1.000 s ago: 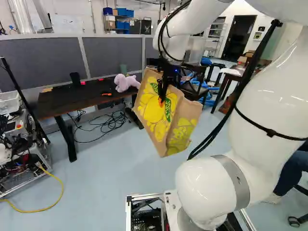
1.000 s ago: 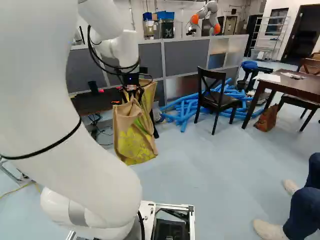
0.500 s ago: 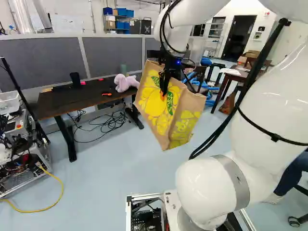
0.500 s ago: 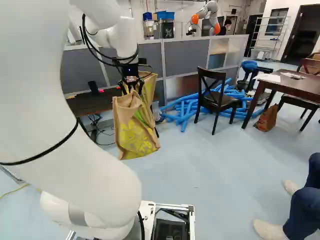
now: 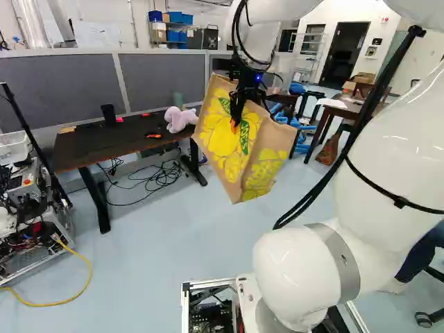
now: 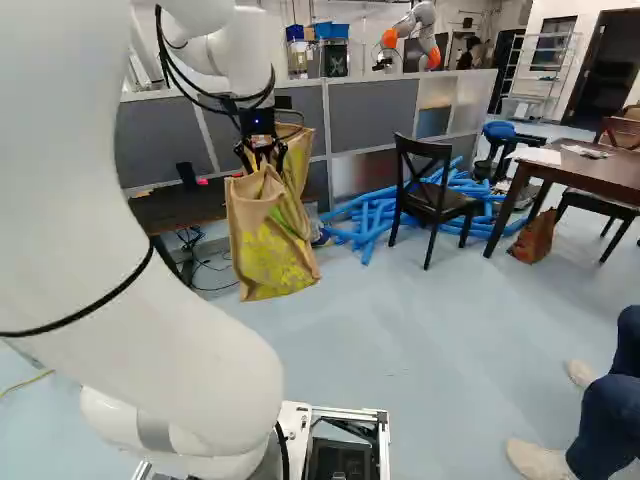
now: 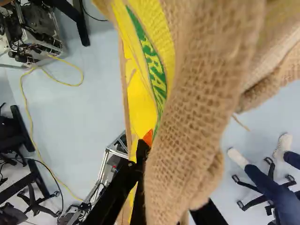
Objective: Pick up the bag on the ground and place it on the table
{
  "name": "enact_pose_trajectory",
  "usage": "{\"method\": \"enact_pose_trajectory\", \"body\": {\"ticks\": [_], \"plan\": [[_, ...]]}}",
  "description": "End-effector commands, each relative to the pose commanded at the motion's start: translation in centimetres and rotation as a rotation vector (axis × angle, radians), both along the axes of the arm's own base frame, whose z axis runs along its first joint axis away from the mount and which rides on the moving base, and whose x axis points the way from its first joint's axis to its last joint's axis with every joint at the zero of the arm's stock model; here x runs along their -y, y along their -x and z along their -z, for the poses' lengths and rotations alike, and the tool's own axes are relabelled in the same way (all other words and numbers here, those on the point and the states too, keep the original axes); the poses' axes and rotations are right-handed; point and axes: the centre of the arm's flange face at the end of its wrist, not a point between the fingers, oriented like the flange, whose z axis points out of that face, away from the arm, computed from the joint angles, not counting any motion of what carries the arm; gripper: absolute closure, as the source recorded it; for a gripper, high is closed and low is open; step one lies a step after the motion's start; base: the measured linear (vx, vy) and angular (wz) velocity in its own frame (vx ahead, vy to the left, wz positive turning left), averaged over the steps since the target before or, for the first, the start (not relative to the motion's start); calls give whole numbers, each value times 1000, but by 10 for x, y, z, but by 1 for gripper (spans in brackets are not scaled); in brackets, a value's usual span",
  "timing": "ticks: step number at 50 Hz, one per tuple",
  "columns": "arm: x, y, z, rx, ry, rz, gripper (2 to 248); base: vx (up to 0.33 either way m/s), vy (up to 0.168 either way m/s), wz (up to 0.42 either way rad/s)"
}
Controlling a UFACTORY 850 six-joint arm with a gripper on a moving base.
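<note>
Hanging tilted from the gripper (image 5: 237, 119), the burlap bag (image 5: 225, 154) was observed off the floor, to the right of the dark table (image 5: 80, 157) in both base views. Its cloth was clamped between the claw's two fingers, one seen on each side of a fold in the wrist view; an orange pad (image 7: 148, 137) was partly exposed beside the fold. Bold printing was noted on the bag: large yellow fruit-like shapes and green leaves on one face, paler yellow shapes on the adjoining side. A white panel (image 5: 97, 35) was mounted on the wall behind the grey partition (image 5: 62, 83), its faint marks too small to be made out. On the dark table, a lilac plush toy (image 5: 179, 119), a dark cup (image 5: 108, 114) and a small orange object (image 5: 153, 136) were recorded. At the right of the right base view, a white sheet (image 6: 537, 155) was seen on a brown table (image 6: 610, 172), with a brown sack (image 6: 533, 238) on the floor near its leg. Blue tubes (image 6: 368, 215) were heaped behind a black chair (image 6: 435, 200). Beyond the partition, another robot (image 6: 427, 42) was sighted.
</note>
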Motion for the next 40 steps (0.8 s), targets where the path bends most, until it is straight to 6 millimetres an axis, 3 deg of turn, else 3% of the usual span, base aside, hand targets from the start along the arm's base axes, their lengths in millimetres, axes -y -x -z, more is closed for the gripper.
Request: {"method": "enact_pose_trajectory", "body": {"ticks": [21,40], "plan": [[1,-2,-30,-8,-3,-7,228,0,0,0],[1,-1,-33,-7,-3,-7,228,0,0,0]]}}
